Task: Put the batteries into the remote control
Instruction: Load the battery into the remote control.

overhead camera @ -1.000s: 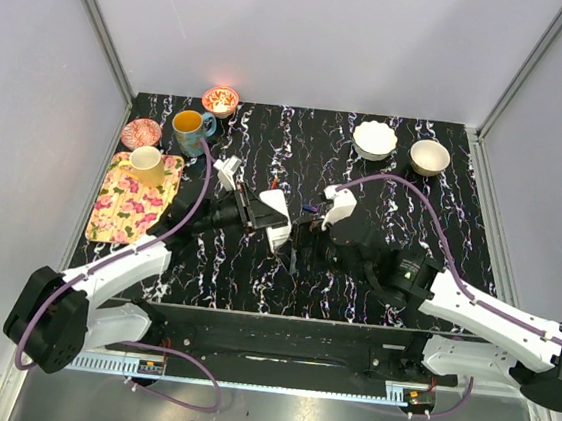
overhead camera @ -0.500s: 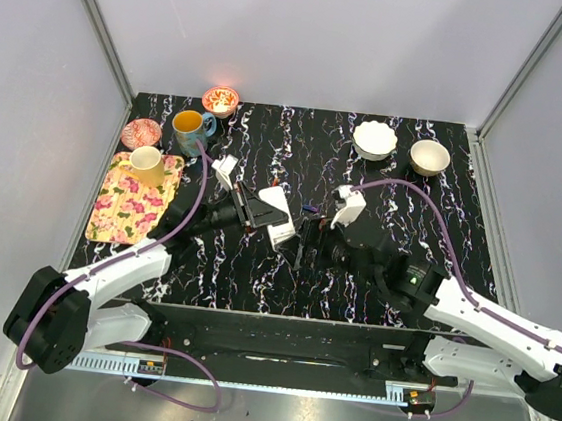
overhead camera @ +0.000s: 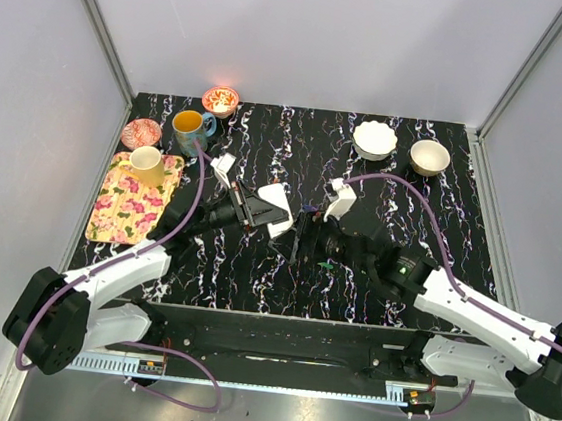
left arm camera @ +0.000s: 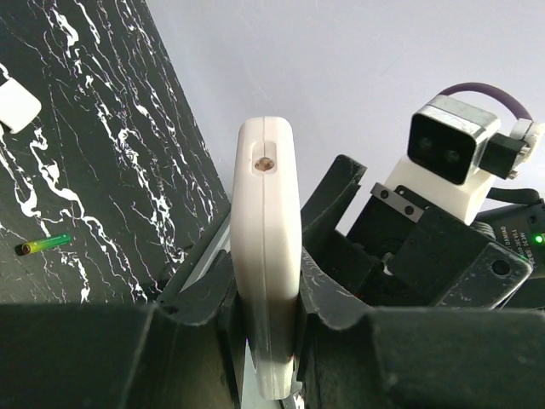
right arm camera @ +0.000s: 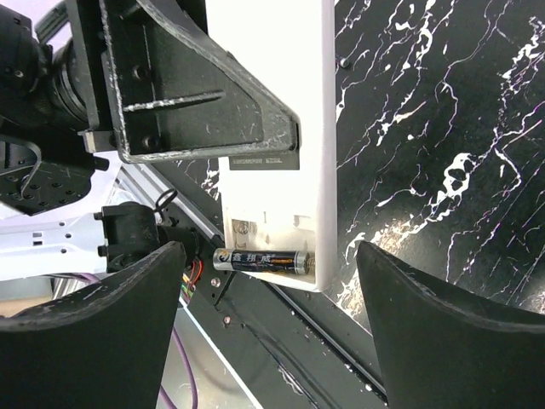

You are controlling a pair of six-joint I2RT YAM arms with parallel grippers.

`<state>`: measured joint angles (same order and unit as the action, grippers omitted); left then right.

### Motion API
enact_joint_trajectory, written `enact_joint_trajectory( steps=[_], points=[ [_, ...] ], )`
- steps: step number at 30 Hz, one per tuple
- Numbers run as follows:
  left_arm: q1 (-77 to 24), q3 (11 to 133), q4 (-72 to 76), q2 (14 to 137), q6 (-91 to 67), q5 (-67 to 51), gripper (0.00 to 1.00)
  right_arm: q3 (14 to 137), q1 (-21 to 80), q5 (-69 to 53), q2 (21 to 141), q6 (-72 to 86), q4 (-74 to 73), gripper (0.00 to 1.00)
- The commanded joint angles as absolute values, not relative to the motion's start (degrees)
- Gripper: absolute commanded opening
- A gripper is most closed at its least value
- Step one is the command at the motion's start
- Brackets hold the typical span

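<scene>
The white remote control [left arm camera: 267,256] is held off the table, edge-on between the jaws of my left gripper [left arm camera: 266,298], which is shut on it. In the top view the remote control [overhead camera: 277,206] sits mid-table. Its back faces the right wrist camera, with the battery bay open at the lower end of the remote control [right arm camera: 272,111]. One black battery [right arm camera: 260,260] lies across that bay, its left end sticking out past the edge. My right gripper [right arm camera: 271,290] is open, its fingers wide on either side of the bay and not touching the battery. A green battery [overhead camera: 326,266] lies on the table.
A floral tray [overhead camera: 125,209] with a yellow cup [overhead camera: 146,163] sits at the left. A blue mug [overhead camera: 190,129], pink bowl [overhead camera: 140,132] and orange bowl [overhead camera: 220,99] stand behind it. A white bowl [overhead camera: 375,139] and beige bowl [overhead camera: 429,157] are at the back right. A small white piece [left arm camera: 13,102] lies on the table.
My right arm has shifted left, closer to the remote control, and its jaws have narrowed slightly. The green battery now shows on the table beside it. The left gripper keeps its grip.
</scene>
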<state>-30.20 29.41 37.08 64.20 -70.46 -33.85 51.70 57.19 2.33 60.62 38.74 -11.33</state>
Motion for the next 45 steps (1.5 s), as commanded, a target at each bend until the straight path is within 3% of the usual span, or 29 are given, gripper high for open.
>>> enact_joint_trajectory(
  steps=[1,26,45],
  points=[
    [-30.23,29.18,43.33,62.75,-71.45,-34.89,0.00,52.47,56.43,0.18,61.26,39.11,-8.44,0.86],
    [-30.23,28.39,45.53,62.49,-72.51,-34.89,0.00,50.27,54.23,-2.64,60.12,40.08,-6.94,0.72],
    [-30.06,28.83,45.00,60.82,-72.60,-34.01,0.00,48.78,53.35,-3.08,59.59,40.61,-7.82,0.47]
  ],
)
